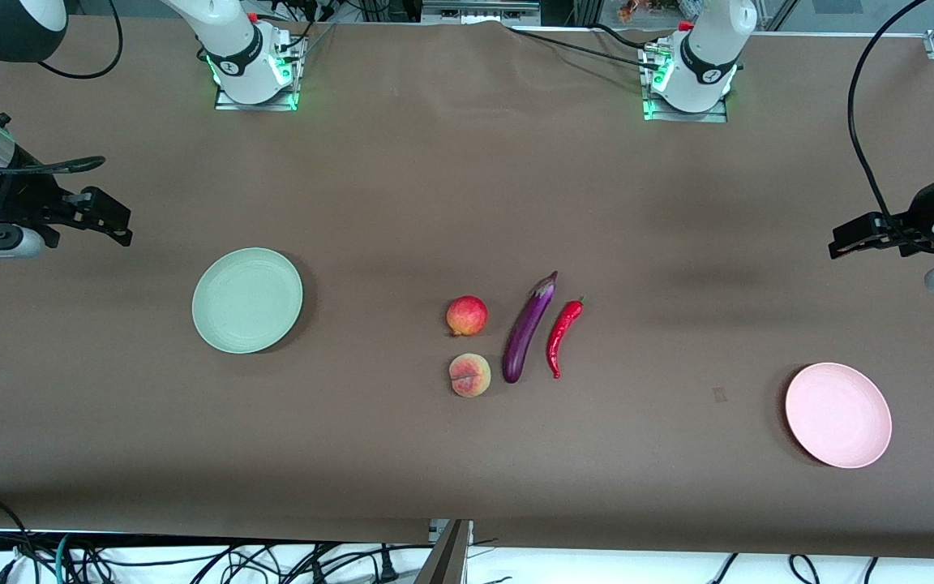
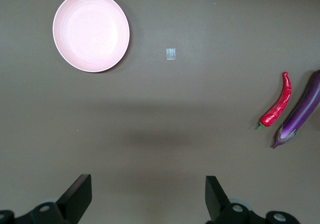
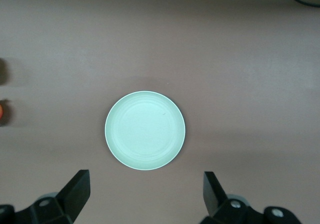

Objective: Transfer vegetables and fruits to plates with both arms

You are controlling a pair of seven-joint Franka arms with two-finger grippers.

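Task unstarted: eggplant (image 1: 529,328), chili pepper (image 1: 563,336), red fruit (image 1: 467,315), peach (image 1: 469,375) mid-table; green plate (image 1: 247,300), pink plate (image 1: 838,415) empty; left gripper (image 1: 840,243), right gripper (image 1: 120,221) spread wide, empty.

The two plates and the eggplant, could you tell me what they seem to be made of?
Pale green plate and pale pink plate: likely matte plastic or fibre composite, with no glare. Eggplant: glossy purple skin with a bright highlight; whether real or moulded plastic cannot be told.

High front view; downward wrist views
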